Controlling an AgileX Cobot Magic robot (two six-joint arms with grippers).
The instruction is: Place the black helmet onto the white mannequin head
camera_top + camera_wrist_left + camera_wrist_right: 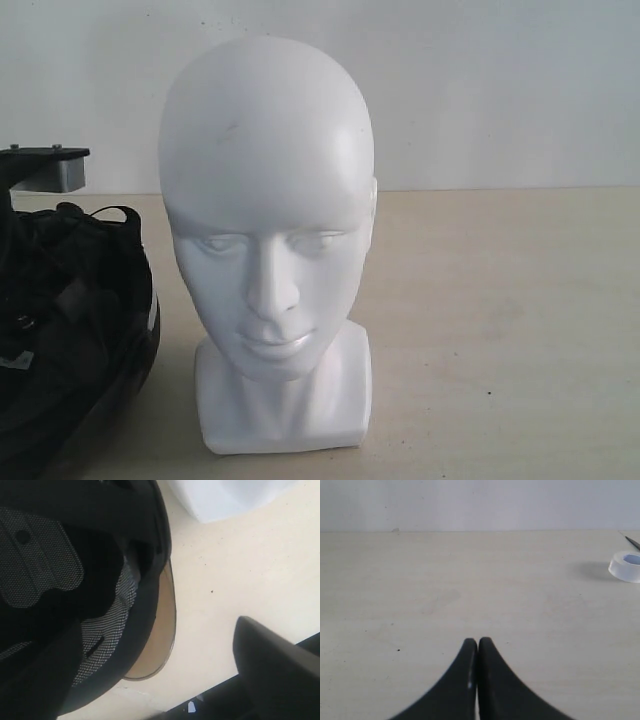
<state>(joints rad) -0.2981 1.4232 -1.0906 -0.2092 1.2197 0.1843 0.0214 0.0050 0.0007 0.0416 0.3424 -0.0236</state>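
Observation:
The white mannequin head stands upright on the table, face toward the exterior camera, with a faint dark scuff on its forehead. Its white base shows in the left wrist view. The black helmet lies to its left, opening up, with straps and dark lining showing. In the left wrist view I see its mesh padding and smoky visor. My left gripper is open at the helmet's rim. One finger is outside the shell and clear of it; the other is lost in the dark interior. My right gripper is shut on nothing, low over bare table.
A clear tape roll and a thin dark object lie on the table in the right wrist view. A grey bracket of the left arm sits above the helmet. The beige table ends at a white wall.

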